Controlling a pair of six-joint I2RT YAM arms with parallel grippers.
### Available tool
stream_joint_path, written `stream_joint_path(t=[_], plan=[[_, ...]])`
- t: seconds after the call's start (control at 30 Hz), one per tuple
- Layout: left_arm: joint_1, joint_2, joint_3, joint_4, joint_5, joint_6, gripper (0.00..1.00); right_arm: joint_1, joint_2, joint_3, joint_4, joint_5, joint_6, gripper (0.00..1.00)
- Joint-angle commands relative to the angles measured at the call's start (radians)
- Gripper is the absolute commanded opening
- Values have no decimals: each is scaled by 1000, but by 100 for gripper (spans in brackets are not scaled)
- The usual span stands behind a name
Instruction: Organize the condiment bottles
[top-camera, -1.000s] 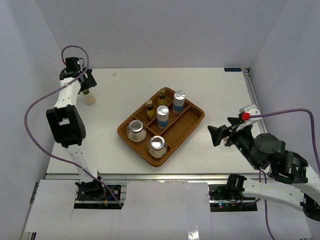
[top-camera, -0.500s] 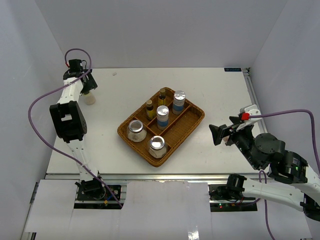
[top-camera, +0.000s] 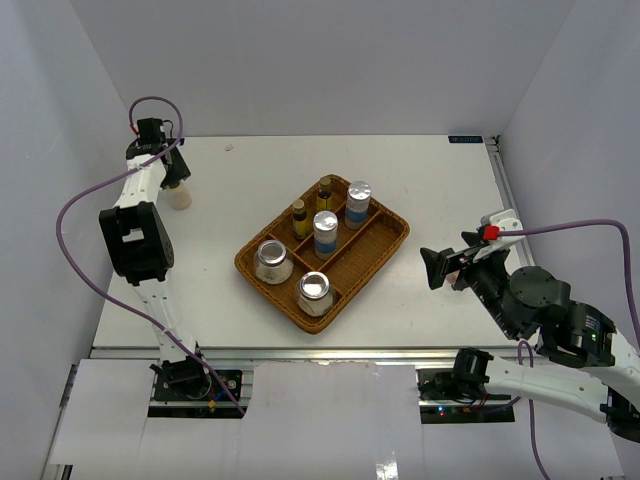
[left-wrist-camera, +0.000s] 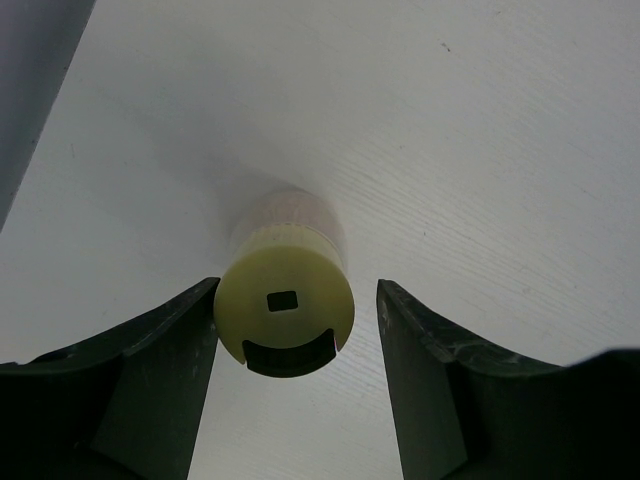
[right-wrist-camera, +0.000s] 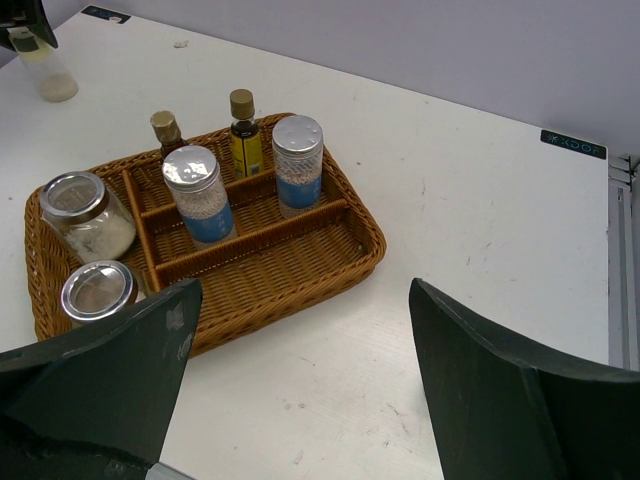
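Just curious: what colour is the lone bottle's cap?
Pale yellow cap, clearest in the left wrist view.

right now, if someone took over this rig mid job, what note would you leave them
Left gripper: open, fingers on either side of the yellow-capped bottle at the table's far left; a gap shows on one side, so it is not gripped yet.
Right gripper: open, empty, hovering right of the woven tray.
Done: in the tray stand two glass jars, two blue-labelled cylinders and two amber bottles.
Left: grip the yellow-capped bottle and bring it to the tray; its long compartment looks free.
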Motion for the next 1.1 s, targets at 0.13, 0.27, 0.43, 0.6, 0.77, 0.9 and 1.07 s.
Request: stream_joint_path(t=[0.13,0.27,0.43,0.6,0.77,0.9,1.07], plan=[[6,-20,-22,-8,-2,3,35,0,2,36,37,9,16,90],[5,-37,-26,-27,27,-8,5,0,0,19,36,28,31,90],[-13,-83,-44,-43,62,-28,0,1,56,1,5,120,68,90],[-103,-198,-88,-39,62,-27,0,1,132,-13,-20,170,120,90],[-233,-259,6,-139,71,3,0,-1,157,-3,-29,166,189,90],[-324,-314,100,-201,37,22,0,-1,154,0,-44,179,220,91],[-424,-372,208,-260,88,50,0,-6,162,-43,-3,209,198,90]])
